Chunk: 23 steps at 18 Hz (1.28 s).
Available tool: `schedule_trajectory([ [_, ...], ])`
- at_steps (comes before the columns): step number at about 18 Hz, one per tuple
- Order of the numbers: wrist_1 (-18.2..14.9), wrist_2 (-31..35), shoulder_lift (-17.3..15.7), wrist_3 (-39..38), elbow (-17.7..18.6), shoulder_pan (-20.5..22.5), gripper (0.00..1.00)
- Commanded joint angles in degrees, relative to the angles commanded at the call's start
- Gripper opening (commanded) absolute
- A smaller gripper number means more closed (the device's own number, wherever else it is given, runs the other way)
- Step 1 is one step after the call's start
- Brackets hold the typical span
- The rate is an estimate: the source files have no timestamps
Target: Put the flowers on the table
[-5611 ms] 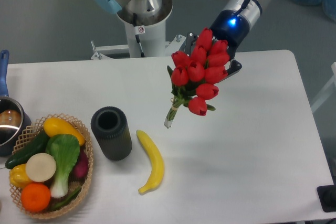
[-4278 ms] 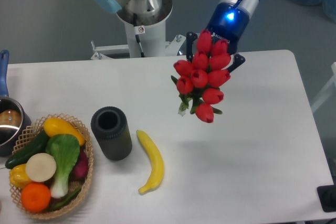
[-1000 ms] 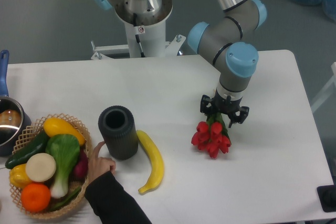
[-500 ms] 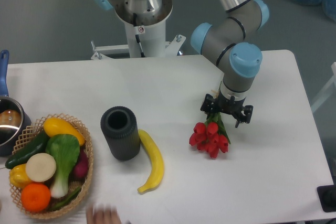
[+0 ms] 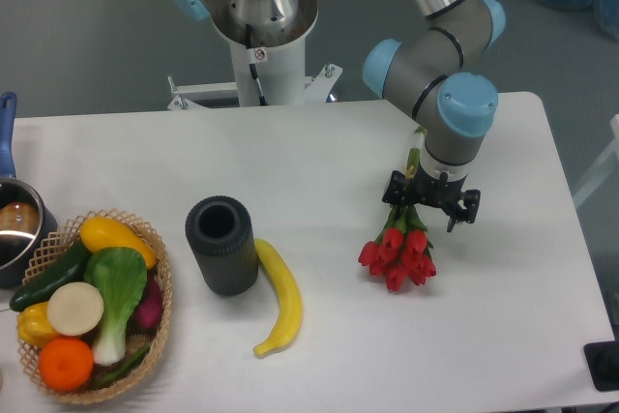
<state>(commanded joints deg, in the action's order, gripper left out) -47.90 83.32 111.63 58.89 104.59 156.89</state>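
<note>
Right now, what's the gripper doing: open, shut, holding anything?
Gripper: down over the stem end of the flowers lying on the table; the jaws are open and no longer grip the flowers.

flowers [image 5: 398, 250] stems hidden under end effector [image 5: 432, 208], pot [image 5: 14, 220] cut off at left edge

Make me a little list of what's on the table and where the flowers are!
flowers: red tulips, low at the table, right of centre
tool: above the stems; grip open
banana: beside the black cylinder
basket: left, full of vegetables
pot: at left edge
</note>
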Motion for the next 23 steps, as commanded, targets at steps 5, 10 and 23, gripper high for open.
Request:
schedule_trajectory([
  [5, -0.09, -0.09, -3.52, -0.09, 0.18, -0.88, 1.0],
  [10, -0.35, 0.17, -4.93, 3.14, -1.66, -1.49, 1.0],
  [23, -2.02, -0.09, -5.37, 19.86, -4.31, 1.14, 1.0],
])
